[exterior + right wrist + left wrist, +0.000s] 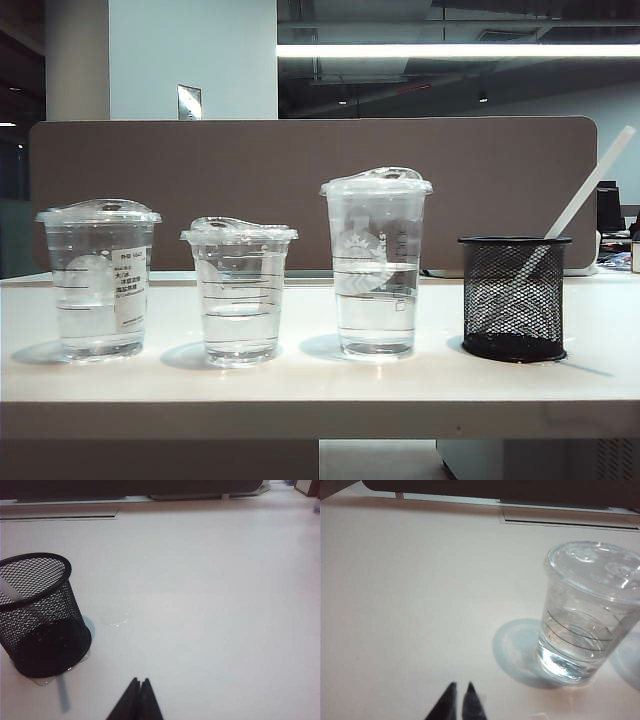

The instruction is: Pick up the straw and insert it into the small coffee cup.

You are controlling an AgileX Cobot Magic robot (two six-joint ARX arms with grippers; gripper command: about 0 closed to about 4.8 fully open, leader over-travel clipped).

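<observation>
Three lidded cups are standing across the surface (pixel 300 385); the small coffee cup (pixel 239 292) is sitting centre-left, the straw (pixel 590 185) is leaning in the mesh holder (pixel 514 298) at right; left fingers (pixel 459 694) and right fingers (pixel 139 687) are hovering clenched, empty

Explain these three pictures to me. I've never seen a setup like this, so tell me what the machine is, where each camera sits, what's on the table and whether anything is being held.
This is a two-armed robot; neither arm shows in the front view. That view faces the white table: a labelled cup, the small coffee cup, a tall cup, and a black mesh holder with the straw leaning in it.

The other two pictures come from cameras on the wrists. The left gripper hovers over bare table near the labelled cup, its tips almost together. The right gripper is shut, near the holder. Neither holds anything.
</observation>
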